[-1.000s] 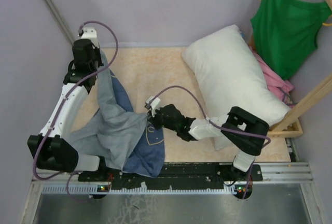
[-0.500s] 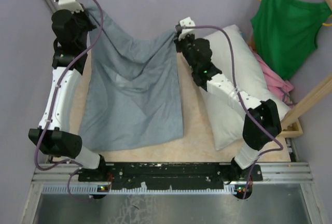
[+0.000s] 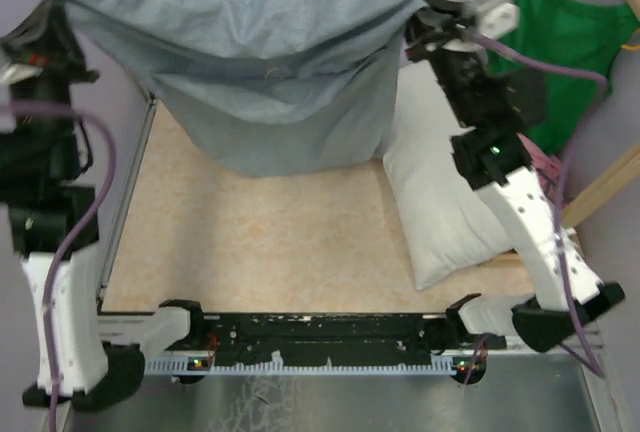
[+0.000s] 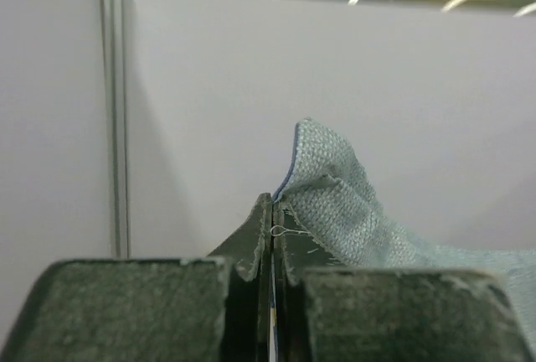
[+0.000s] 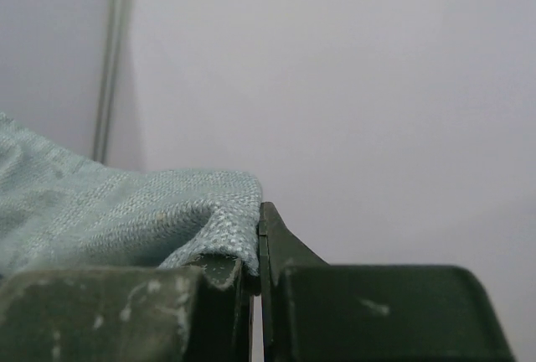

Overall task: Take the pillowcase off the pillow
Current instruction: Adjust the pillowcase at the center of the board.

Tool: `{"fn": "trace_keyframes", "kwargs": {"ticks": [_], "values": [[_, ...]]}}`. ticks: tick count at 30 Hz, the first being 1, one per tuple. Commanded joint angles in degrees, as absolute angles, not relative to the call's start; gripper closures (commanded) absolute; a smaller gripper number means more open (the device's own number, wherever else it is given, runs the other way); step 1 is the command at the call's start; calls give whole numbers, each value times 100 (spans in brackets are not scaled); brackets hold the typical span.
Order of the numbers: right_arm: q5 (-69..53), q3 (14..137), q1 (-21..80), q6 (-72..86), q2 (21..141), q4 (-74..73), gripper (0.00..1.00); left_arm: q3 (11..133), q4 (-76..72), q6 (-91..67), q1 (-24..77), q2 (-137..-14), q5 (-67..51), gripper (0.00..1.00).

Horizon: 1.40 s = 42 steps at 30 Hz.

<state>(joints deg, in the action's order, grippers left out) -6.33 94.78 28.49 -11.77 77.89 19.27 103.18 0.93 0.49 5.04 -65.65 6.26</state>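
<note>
Both arms are sweeping upward, and the pillowcase [image 3: 270,102] is coming off the table [image 3: 250,242], now hanging stretched at twelve o'clock. The left gripper [image 4: 272,211] and right gripper [image 5: 258,219] are each pinching a top corner. The pillow [image 3: 440,192] is lying bare at three o'clock, so the removal is looking done.

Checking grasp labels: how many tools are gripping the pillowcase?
2. The left tool pinches the pillowcase at its upper left corner; the right tool pinches its upper right corner, near the pillow. Neither grip is hidden.
</note>
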Motion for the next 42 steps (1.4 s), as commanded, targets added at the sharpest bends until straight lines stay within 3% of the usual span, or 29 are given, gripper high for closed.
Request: {"fn": "trace_keyframes", "kwargs": {"ticks": [1, 10, 23, 28, 32, 38, 42], "values": [[-1495, 9196, 2865, -370, 6229, 3024, 100, 9874, -548, 129, 483, -5075, 133, 100], [-2038, 8988, 2865, 278, 4730, 3412, 100, 9952, -476, 173, 484, -3734, -642, 100], [-1979, 9453, 2865, -163, 5354, 2699, 100, 10323, 11, 253, 486, -4609, -863, 100], [-1550, 9152, 2865, -600, 5962, 2712, 100, 10265, 524, 377, 484, -5638, -449, 100], [-907, 8494, 2865, -892, 6646, 3002, 100, 9210, 246, 362, 484, -6374, -76, 100], [-405, 7315, 2711, -920, 8399, 4195, 100, 7194, -1250, 9, 486, -7530, 540, 100], [-528, 7439, 2219, -194, 10178, 5068, 100, 6894, -1791, 28, 468, -8995, 1415, 100]]}}
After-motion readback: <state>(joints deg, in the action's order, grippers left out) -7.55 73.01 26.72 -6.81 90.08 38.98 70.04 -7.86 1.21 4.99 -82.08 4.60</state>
